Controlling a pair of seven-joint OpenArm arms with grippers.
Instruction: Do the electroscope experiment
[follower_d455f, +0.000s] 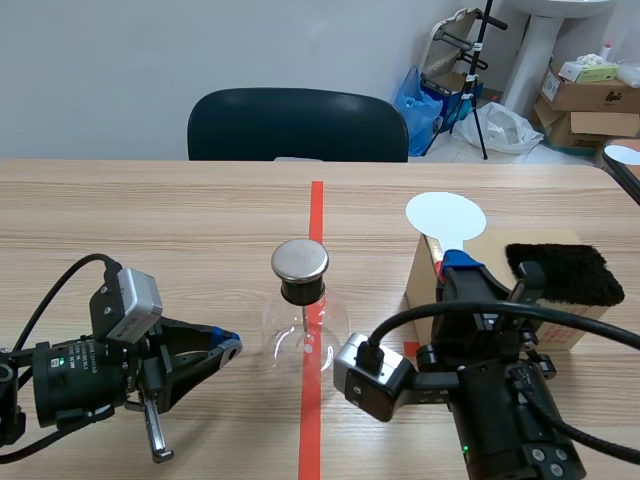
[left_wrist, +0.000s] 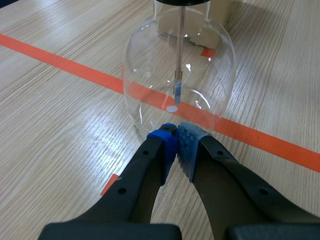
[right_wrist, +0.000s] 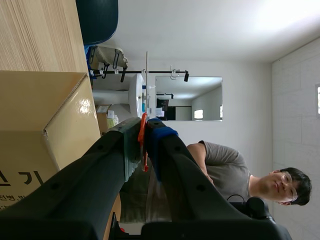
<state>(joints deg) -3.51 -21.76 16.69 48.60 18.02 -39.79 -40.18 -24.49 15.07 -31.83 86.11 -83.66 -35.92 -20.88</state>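
The electroscope, a clear glass flask (follower_d455f: 305, 338) with a round metal cap (follower_d455f: 300, 261), stands on the red tape line at the table's middle. My left gripper (follower_d455f: 226, 346) lies low to the left of it, shut on nothing. In the left wrist view its tips (left_wrist: 177, 134) almost touch the flask (left_wrist: 150, 65), whose inner rod and foil leaf (left_wrist: 176, 90) hang straight down. My right gripper (follower_d455f: 458, 264) is raised to the right, shut on the orange handle (right_wrist: 143, 130) of a white round paddle (follower_d455f: 445, 215), seen edge-on as the paddle (right_wrist: 146, 80) in the right wrist view.
A cardboard box (follower_d455f: 565, 325) with a black fur cloth (follower_d455f: 565, 272) on top stands under and behind the right gripper. A dark chair (follower_d455f: 297, 125) stands at the far edge. Boxes and bags (follower_d455f: 585, 95) lie on the floor beyond. A person (right_wrist: 235, 170) shows in the right wrist view.
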